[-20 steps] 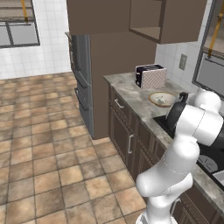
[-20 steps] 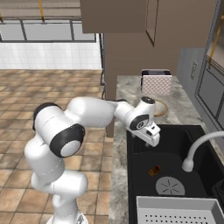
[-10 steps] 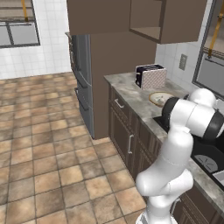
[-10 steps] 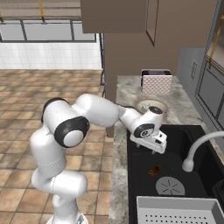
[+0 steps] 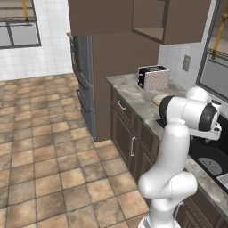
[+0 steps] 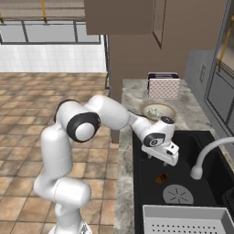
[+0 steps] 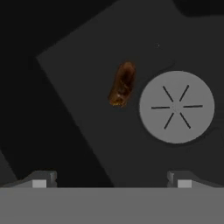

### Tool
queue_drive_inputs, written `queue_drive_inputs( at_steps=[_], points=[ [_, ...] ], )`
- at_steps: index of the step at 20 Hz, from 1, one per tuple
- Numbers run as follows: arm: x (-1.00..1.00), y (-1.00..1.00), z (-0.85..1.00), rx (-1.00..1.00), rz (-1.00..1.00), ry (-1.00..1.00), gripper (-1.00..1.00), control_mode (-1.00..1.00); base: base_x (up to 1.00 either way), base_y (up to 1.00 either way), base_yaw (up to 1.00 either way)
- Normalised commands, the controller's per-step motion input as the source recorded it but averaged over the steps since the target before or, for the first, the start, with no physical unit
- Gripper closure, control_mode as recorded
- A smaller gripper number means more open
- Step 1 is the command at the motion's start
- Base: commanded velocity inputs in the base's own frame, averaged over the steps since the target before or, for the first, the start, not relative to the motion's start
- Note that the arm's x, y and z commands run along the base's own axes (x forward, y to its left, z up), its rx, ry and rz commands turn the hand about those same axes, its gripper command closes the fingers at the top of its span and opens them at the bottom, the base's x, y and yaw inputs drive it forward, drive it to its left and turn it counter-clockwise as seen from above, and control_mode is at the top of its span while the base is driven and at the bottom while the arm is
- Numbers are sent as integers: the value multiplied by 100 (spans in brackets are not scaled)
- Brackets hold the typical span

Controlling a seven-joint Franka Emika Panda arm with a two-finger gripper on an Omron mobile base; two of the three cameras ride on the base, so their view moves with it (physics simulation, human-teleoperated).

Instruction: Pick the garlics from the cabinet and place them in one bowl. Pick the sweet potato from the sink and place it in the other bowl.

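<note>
Claw [image 7: 112, 181] spread, above sweet potato [image 7: 122, 84], beside drain [image 7: 176, 106], sink [image 6: 146, 192] floor

White arm, dark joints: we see a glossy, rounded machine.

We make out thick white tubular links [image 6: 109, 114] swelling into bulbous shells, with pale grey discs ringed in black capping the joints [image 6: 83, 128]. A fat white pedestal [image 6: 64, 194] carries the lot, smooth and seamless, with no cables showing. At the wrist a dark round cap [image 6: 154, 140] sits in a white housing, and below it a blocky white gripper [image 6: 157, 158] body ends in two small dark finger tips [image 7: 43, 180] with pale square pads.
</note>
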Motion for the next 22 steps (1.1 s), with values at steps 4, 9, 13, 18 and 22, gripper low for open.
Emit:
queue_drive_inputs(
  at_steps=[4, 9, 13, 18, 22],
  points=[
    [49, -1, -16, 0, -25, 3, -100, -100, 0, 0, 0],
    [6, -16, -42, 8, -8, 0, -100, -100, 0, 0, 0],
    [15, -21, -54, 4, -8, 0, -100, -100, 0, 0, 0],
    [35, -13, -54, 0, -7, 0, -100, -100, 0, 0, 0],
    [52, -8, -64, 0, -4, 0, -100, -100, 0, 0, 0]
  ],
)
